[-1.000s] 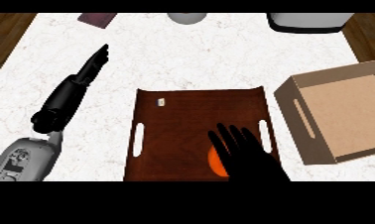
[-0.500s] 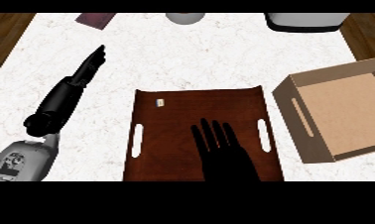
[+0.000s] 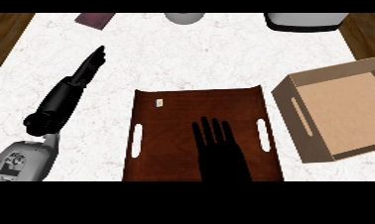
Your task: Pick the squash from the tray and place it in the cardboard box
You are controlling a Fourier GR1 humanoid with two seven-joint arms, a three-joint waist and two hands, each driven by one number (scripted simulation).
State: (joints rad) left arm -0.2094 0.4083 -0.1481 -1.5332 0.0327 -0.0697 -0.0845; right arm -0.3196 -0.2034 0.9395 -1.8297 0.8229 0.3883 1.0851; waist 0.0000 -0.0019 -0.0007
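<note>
White marbled worktop (image 3: 205, 54) fills the view, with strips of brown wood floor at the far corners. A dark brown tray (image 3: 168, 119) lies at the near middle, with a pale slot handle in each short side and a small white label (image 3: 159, 102) near its far left corner.

The right hand (image 3: 219, 153) comes in from the near edge and lies flat over the tray's near middle. Its fingers (image 3: 212, 129) are straight and slightly spread, pointing away from the robot, and are curled round nothing. Whether the palm touches the tray cannot be told. The squash does not show anywhere. The stretch of tray under this hand is hidden, and the tray beyond and to either side of the fingertips is plain brown.

Right of these fingers, just beside the tray's right edge, stands the open cardboard box (image 3: 296, 114), turned a little askew, with a slot in the wall facing the tray.

Well to the left of the tray the left hand (image 3: 88, 69) rests above the worktop, fingers straight and together, pointing away, holding nothing.

Far beyond the fingertips, along the far edge, are a maroon item (image 3: 95, 18) at left, a grey round thing (image 3: 184, 18) in the middle and a white vessel (image 3: 305, 21) at right.
</note>
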